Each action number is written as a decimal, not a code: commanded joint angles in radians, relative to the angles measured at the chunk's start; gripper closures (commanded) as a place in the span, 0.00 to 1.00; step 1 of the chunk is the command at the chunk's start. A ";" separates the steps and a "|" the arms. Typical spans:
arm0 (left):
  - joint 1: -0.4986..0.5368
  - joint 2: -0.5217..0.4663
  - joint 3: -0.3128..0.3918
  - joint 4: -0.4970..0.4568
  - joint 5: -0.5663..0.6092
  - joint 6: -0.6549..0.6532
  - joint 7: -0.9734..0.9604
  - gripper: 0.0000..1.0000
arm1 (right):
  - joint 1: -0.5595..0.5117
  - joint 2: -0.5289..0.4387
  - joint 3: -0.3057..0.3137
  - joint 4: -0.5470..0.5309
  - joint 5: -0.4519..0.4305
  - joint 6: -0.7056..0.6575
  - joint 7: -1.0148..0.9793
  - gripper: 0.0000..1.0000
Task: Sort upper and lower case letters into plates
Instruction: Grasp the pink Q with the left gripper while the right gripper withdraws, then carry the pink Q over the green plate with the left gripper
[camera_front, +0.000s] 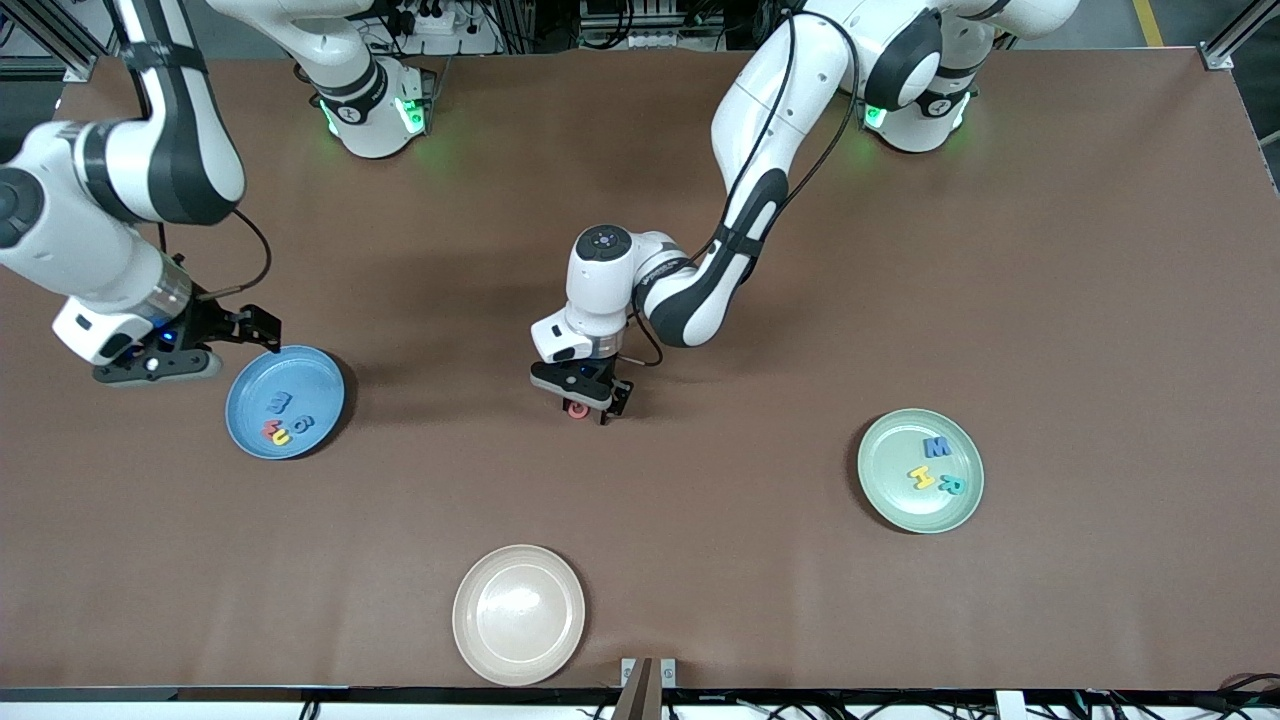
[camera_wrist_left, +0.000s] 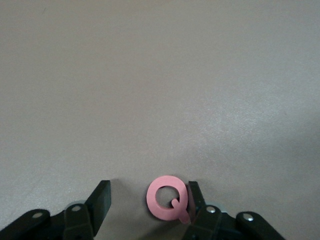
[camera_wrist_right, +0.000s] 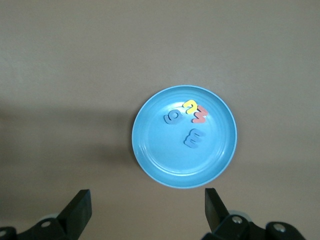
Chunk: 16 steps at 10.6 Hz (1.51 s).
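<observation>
A pink letter Q (camera_front: 577, 409) (camera_wrist_left: 168, 197) lies flat on the brown table near its middle. My left gripper (camera_front: 590, 403) (camera_wrist_left: 148, 194) is down around it and open. One finger (camera_wrist_left: 195, 194) touches the Q's edge, while the other (camera_wrist_left: 101, 196) stands well apart from it. The blue plate (camera_front: 312, 372) (camera_wrist_right: 170, 162) at the right arm's end holds several small letters (camera_front: 281, 418) (camera_wrist_right: 189, 120). Just beside its rim my right gripper (camera_front: 262, 331) (camera_wrist_right: 147, 200) hangs open with nothing in it. The mint green plate (camera_front: 888, 472) at the left arm's end holds three letters (camera_front: 937, 466).
A beige round plate (camera_front: 518, 613) with nothing in it sits near the table's edge nearest the front camera. A small bracket (camera_front: 646, 682) stands at that edge beside it.
</observation>
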 joint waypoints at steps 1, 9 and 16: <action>-0.015 0.028 0.025 0.034 0.021 0.015 -0.030 0.35 | 0.000 -0.027 0.001 0.104 0.005 -0.146 0.067 0.00; -0.018 0.018 0.018 0.026 0.019 0.015 -0.076 0.84 | 0.006 -0.044 0.012 0.445 0.010 -0.471 0.140 0.00; 0.081 -0.216 0.014 -0.037 -0.020 -0.211 -0.102 1.00 | 0.014 -0.039 0.006 0.514 0.025 -0.461 0.240 0.00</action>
